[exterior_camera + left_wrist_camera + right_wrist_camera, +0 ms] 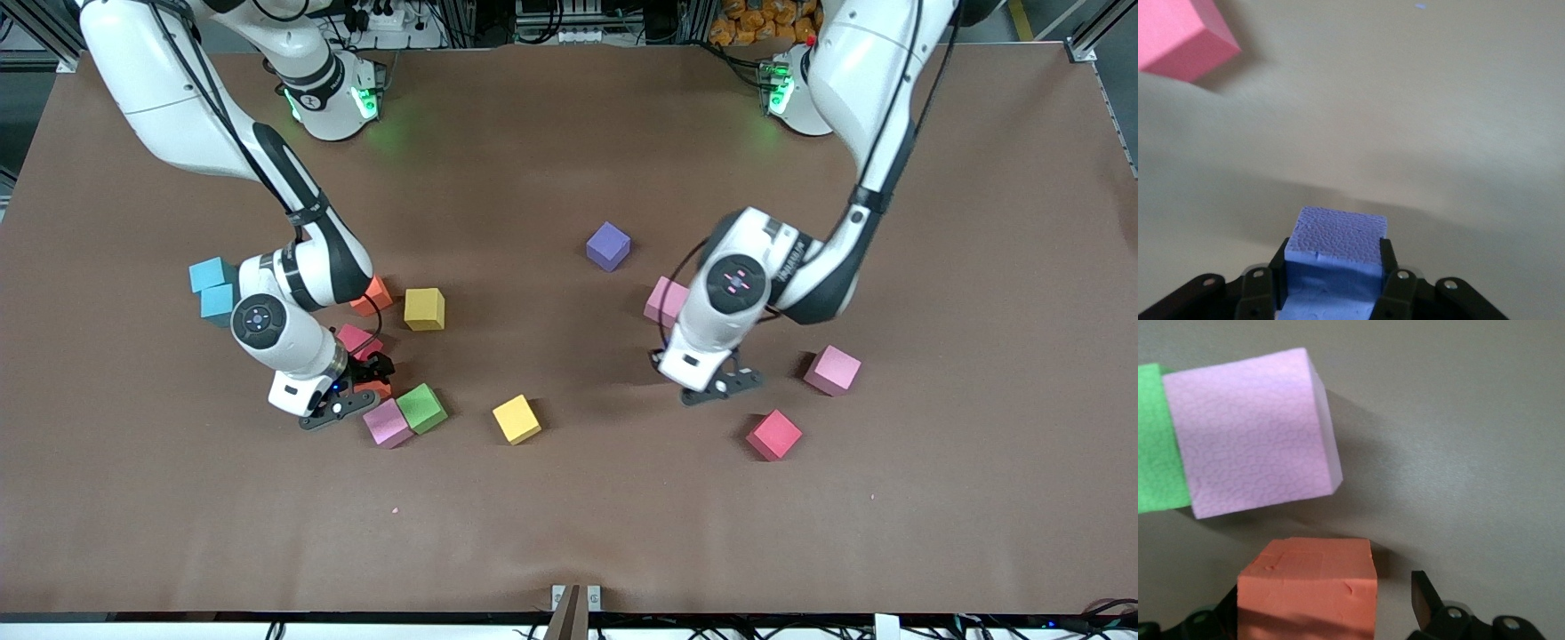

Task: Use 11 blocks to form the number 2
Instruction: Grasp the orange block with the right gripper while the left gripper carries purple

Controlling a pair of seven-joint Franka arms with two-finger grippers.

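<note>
L wrist cam only: purple block (1335, 235) pinched in left gripper (1335, 267).

**Colours at the counter**

Counter (569, 516): plain matte brown.

Left gripper (1335, 270): black jaws closed on a violet-blue cube (1336, 243) with pebbled foam grain.

Red cube (773, 435), pink cube (832, 370): near those jaws.

Right gripper (1325, 603): black jaws spread around an orange cube (1308, 590).

Just ahead of them, a lilac cube (1251, 430) touching a green cube (1158, 440).

Yellow cube (516, 419): between the two grippers.

Two light-blue cubes (213, 286): beside the white right arm.
</note>
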